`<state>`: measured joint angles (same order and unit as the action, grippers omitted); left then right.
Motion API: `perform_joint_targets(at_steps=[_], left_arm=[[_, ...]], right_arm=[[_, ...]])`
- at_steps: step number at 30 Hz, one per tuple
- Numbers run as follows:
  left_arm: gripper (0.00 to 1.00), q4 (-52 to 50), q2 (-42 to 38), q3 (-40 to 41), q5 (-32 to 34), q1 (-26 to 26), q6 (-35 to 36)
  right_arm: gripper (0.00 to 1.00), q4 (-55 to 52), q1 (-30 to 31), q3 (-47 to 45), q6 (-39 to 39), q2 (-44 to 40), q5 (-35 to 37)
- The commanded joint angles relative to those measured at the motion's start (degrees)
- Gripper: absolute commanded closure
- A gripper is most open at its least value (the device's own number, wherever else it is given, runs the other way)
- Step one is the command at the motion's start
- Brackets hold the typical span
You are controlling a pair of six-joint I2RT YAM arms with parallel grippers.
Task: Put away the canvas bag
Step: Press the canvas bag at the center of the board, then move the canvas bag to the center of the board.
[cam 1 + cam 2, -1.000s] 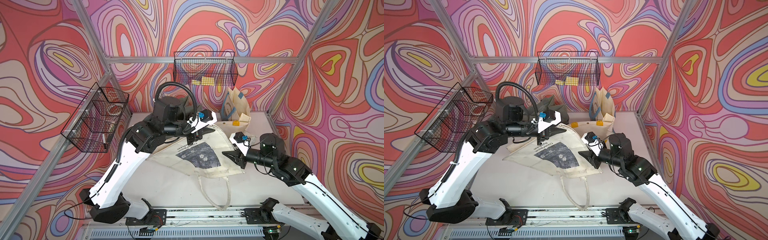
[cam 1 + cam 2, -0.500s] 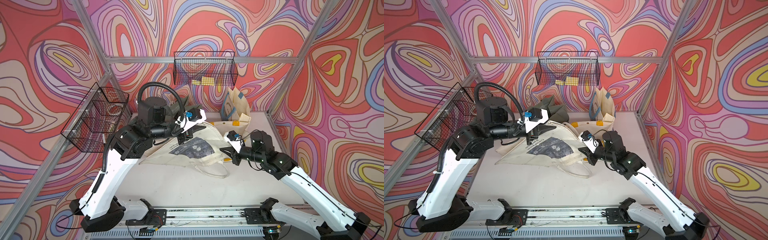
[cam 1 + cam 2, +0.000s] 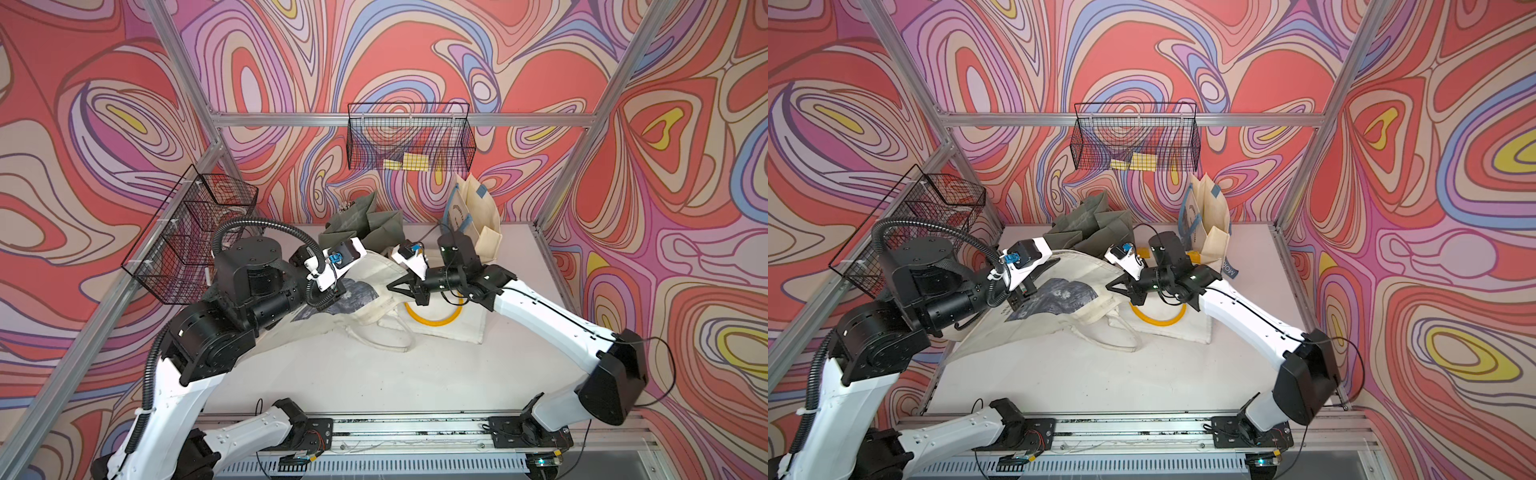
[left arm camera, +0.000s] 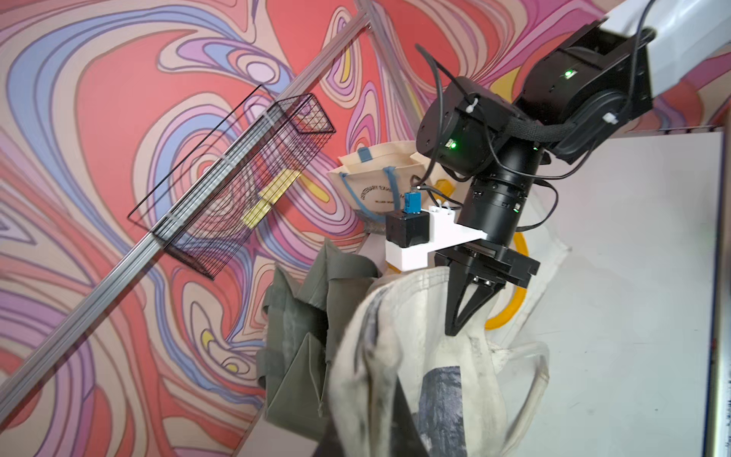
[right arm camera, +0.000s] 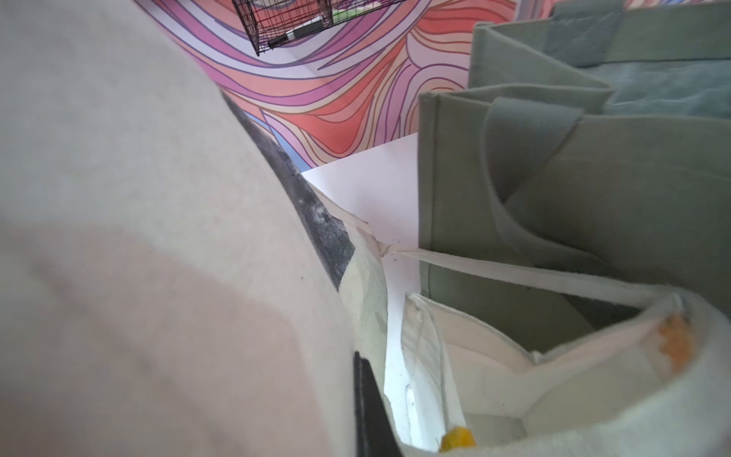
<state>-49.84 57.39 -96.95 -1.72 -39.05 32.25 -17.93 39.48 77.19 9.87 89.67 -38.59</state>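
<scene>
**Q:** Where is the bag?

**A:** The cream canvas bag with a dark grey print [image 3: 376, 272] hangs slack over the middle of the white worktop [image 3: 332, 374], towards the back edge. Its loop handles trail on the surface.

**Q:** Who has hold of it?

**A:** Both arms. The left gripper [image 3: 1020, 297] is clamped on the printed side. The right gripper [image 3: 392, 286] is pinched shut on the hem at the mouth.

**Q:** Which way does it run?

**A:** Its long axis runs from the worktop's left edge up towards the back centre, stretched between the two. The right gripper, at the mouth end, is the nearer to the folded olive-green fabric bags [image 3: 374, 216] along the back edge. That row looks like its destination, so the move likely depends on carrying the mouth end backwards.
</scene>
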Motion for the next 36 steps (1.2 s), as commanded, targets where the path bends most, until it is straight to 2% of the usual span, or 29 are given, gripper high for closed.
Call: perform_joint_targets(at_steps=[1,5,7,11,18,21,27,36], left_arm=[[1.00,2.3,-3.0,0.6,10.3,0.2,2.8],[1.00,4.6,-4.6,1.1,15.2,0.2,3.9],[1.00,4.9,-5.3,0.6,16.3,0.2,3.9],[1.00,3.4,-6.4,0.3,15.0,0.2,3.9],[1.00,4.2,-8.7,2.6,11.7,0.2,3.4],[1.00,5.6,-9.8,2.7,11.4,0.2,3.9],[1.00,5.5,-8.6,1.5,10.8,0.2,5.5],[1.00,3.4,-4.4,1.4,9.2,0.2,6.0]], right_arm=[[1.00,4.6,2.8,2.1,-2.4,4.7,3.6],[1.00,10.8,4.6,3.0,-5.0,6.2,6.3],[1.00,8.7,5.9,5.5,-5.0,7.0,6.1],[1.00,0.6,7.8,11.4,-6.7,8.9,5.3],[1.00,-0.9,15.2,10.9,-8.4,7.0,9.6],[1.00,0.5,17.9,9.8,-11.1,6.0,10.9],[1.00,7.1,20.3,5.9,-17.0,9.0,8.1],[1.00,-3.7,20.3,14.0,-9.6,21.1,11.9]])
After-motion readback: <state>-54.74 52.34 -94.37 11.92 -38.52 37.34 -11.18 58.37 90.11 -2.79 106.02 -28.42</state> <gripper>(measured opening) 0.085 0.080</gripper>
